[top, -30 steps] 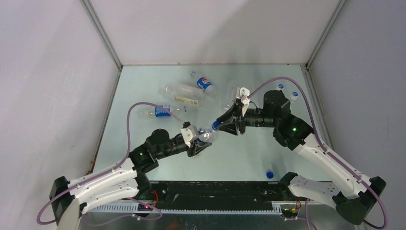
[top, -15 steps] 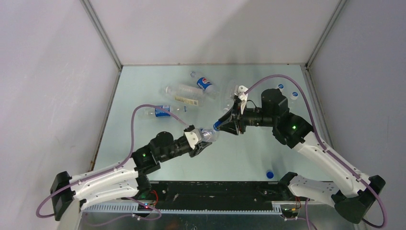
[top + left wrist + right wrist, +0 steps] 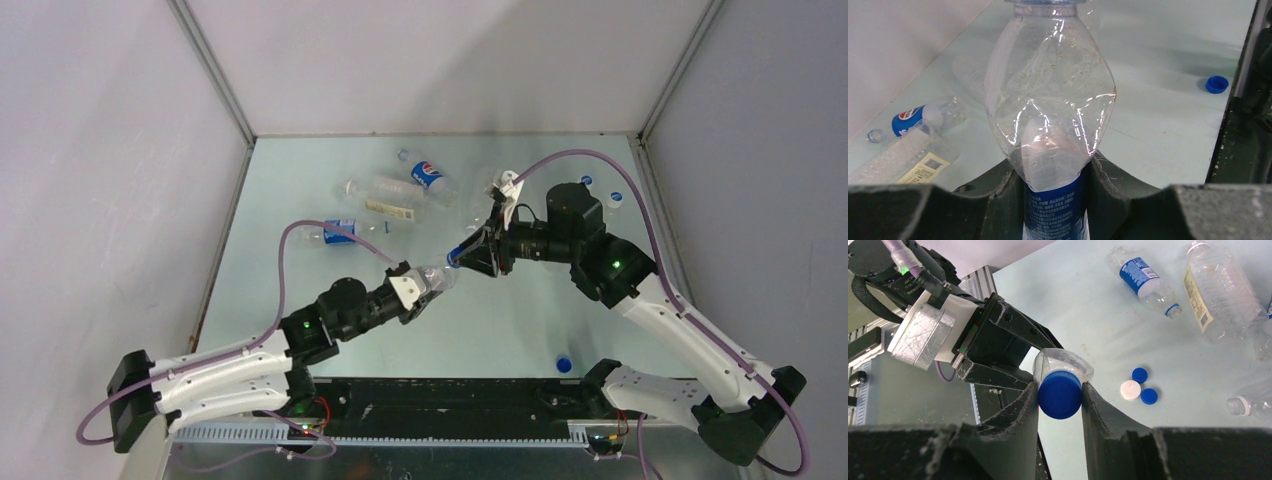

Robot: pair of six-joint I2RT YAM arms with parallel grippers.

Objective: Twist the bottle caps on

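The grey left wall (image 3: pixel 100 200) stands well apart from the left hand (image 3: pixel 428 290), with bare pale green tabletop (image 3: pixel 500 320) nearward of both hands. The left hand is closed tight on the labelled body of a clear plastic bottle with a blue wrap label (image 3: pixel 1050 100), whose neck points away toward the right hand (image 3: pixel 1060 390). Other clear bottles (image 3: pixel 385 200) lie beyond the left hand, apart from it. The right hand is clamped on a blue round plastic screw cap (image 3: pixel 1060 396) sitting at that bottle's mouth. A white cap (image 3: pixel 1130 389) and two blue caps (image 3: pixel 1149 396) cluster beyond the right hand. One loose blue cap (image 3: pixel 564 364) lies nearward.
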